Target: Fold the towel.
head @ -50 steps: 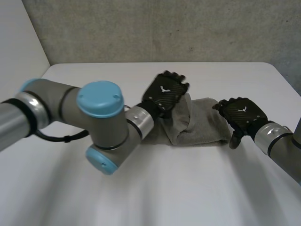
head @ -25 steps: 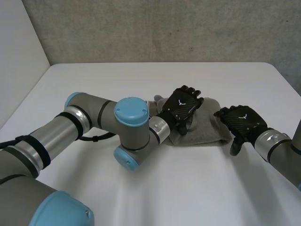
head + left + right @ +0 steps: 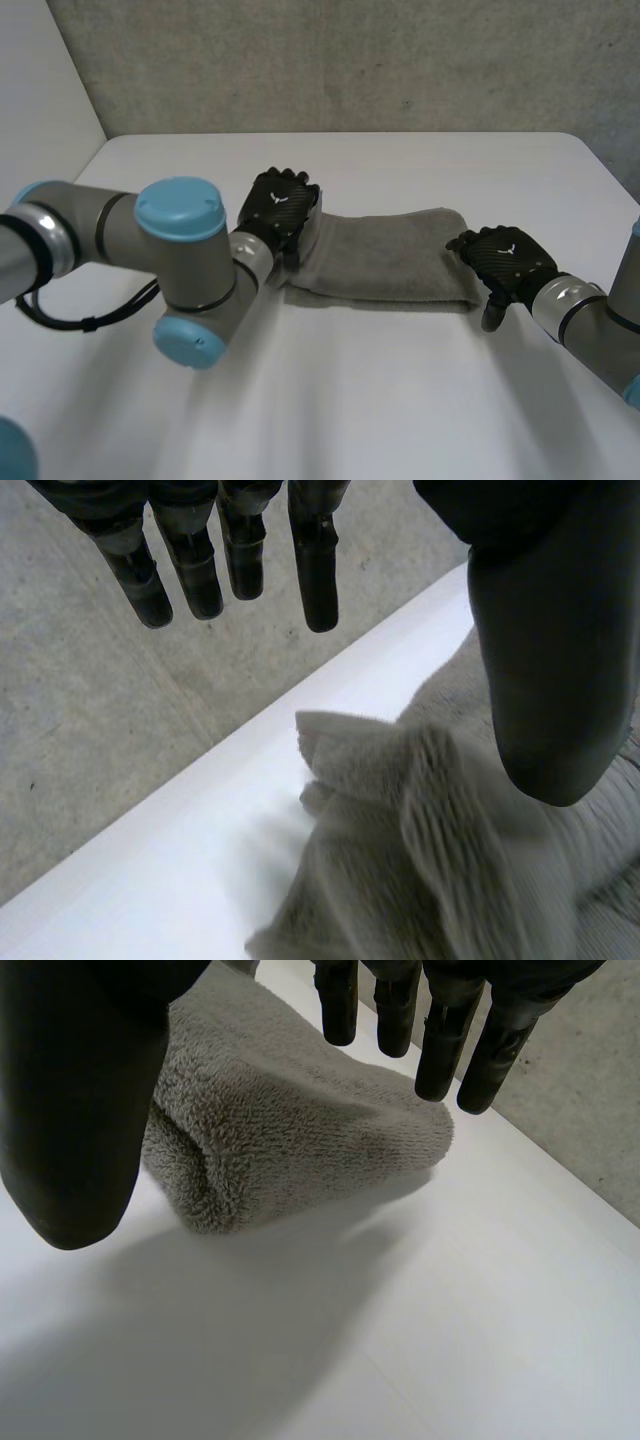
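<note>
White tabletop (image 3: 330,400) lies nearest. The left arm (image 3: 180,250) reaches across it from one side and the right arm (image 3: 590,320) from the other. Between them, about mid-table, the towel (image 3: 385,265) lies flat as a long grey band, apparently already folded once along its length.

The left hand (image 3: 280,205) sits over one short end. Its wrist view shows the fingers (image 3: 315,580) straight and spread, well apart from the thumb (image 3: 545,660), and gripping nothing. A rumpled corner of cloth stands up just beside the thumb. The right hand (image 3: 505,260) hovers at the other short end, its fingers (image 3: 440,1050) likewise straight and apart over the rounded fold, clasping nothing.

Beyond the towel are the far table edge and a rough concrete wall (image 3: 350,60).

My reading is that the work is between folds. The next move calls for one hand to pinch a short end, preferably after flattening that loose corner, and carry it over onto the other end.

The left hand hides the towel's end from above. I cannot tell whether its thumb touches the cloth, or how many layers the band has.
</note>
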